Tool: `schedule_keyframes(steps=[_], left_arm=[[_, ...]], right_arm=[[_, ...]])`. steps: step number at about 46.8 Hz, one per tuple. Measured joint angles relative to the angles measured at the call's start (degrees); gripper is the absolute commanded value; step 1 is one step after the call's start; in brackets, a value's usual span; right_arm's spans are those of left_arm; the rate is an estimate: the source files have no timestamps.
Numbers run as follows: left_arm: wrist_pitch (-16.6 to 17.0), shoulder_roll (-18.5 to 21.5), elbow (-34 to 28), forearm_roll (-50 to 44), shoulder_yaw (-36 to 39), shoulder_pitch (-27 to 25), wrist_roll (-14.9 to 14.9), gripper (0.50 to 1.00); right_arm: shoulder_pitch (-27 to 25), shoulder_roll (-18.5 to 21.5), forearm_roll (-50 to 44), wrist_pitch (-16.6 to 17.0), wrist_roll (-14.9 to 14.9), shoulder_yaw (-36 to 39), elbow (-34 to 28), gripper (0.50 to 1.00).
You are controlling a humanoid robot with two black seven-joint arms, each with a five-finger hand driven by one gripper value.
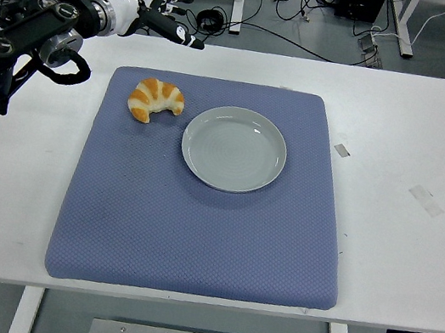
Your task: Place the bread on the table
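Our left hand [159,10] has its fingers [179,34] spread and loose, holding nothing. It hovers above the far left corner of the table [408,139], well clear of the bread [156,100], with the black forearm [23,28] running out past the picture's left edge. Our right arm is not in view.

The bread, a croissant, lies free on the blue mat [195,222] near its far left corner, just beside the grey plate [234,149] but not touching it. We judge the placing done in effect, though the croissant rests on the mat and not on the bare white table; whether that counts depends on how the task is read.

What could go wrong from here is small. If we swing the hand low over the mat on its way out, a trailing finger could clip the croissant and roll it toward the plate or off the mat's edge. A curved pastry like this likely rocks easily. The cables on the floor behind the table lie beyond it and look out of the arm's way.
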Motion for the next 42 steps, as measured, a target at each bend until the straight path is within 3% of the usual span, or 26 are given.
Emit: schedule_keyframes(steps=[9, 21, 42], left_arm=[[-0.1, -0.4, 0.5, -2.9, -3.7, 1.9, -0.2, 0.981], [0.9, -2.8, 10.7, -24.8, -2.1, 1.9, 0.2, 0.981], [-0.8, -4.2, 14.3, -38.5, -4.0, 1.9, 0.3, 0.981]], right_arm=[[0.0, 0.0, 0.0, 0.0, 0.0, 0.0, 0.0, 1.000], [0.0, 0.0, 0.0, 0.0, 0.0, 0.0, 0.0, 1.000], [0.0, 0.0, 0.0, 0.0, 0.0, 0.0, 0.0, 1.000]])
